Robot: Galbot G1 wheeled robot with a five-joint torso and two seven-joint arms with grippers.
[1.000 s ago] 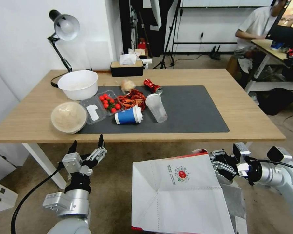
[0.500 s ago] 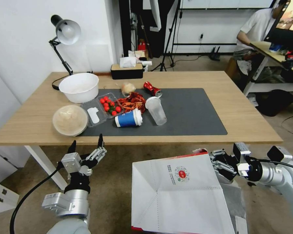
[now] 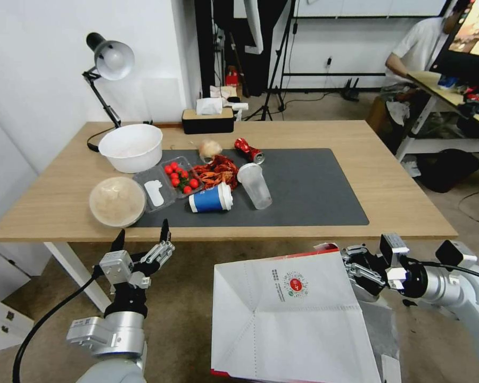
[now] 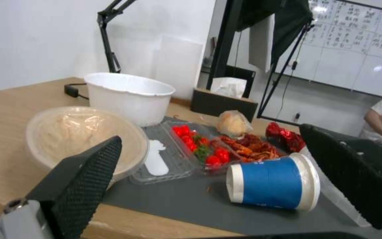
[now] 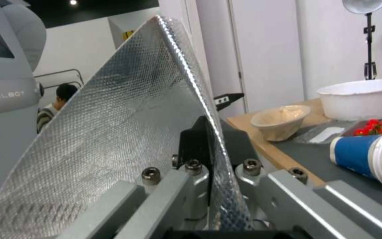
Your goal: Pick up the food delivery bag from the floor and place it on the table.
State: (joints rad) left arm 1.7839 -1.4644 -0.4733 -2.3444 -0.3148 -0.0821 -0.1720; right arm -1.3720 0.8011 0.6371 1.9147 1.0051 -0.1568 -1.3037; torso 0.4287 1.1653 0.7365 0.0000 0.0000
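— Where is the bag (image 3: 290,319)?
— Off the floor (image 3: 186,298), in front of the table (image 3: 399,186), its rim pinched between the right gripper (image 3: 356,268) jaws, foil lining on one side.
— And the left gripper (image 3: 141,236)?
— It sits below the table edge, jaws apart, well apart from the bag.

Lab or studio room, written whiteboard (image 4: 354,43), tripod stands (image 3: 282,64), desk lamp (image 3: 107,58)

Toppled blue cup (image 3: 211,198), perhaps crayfish (image 3: 216,170)
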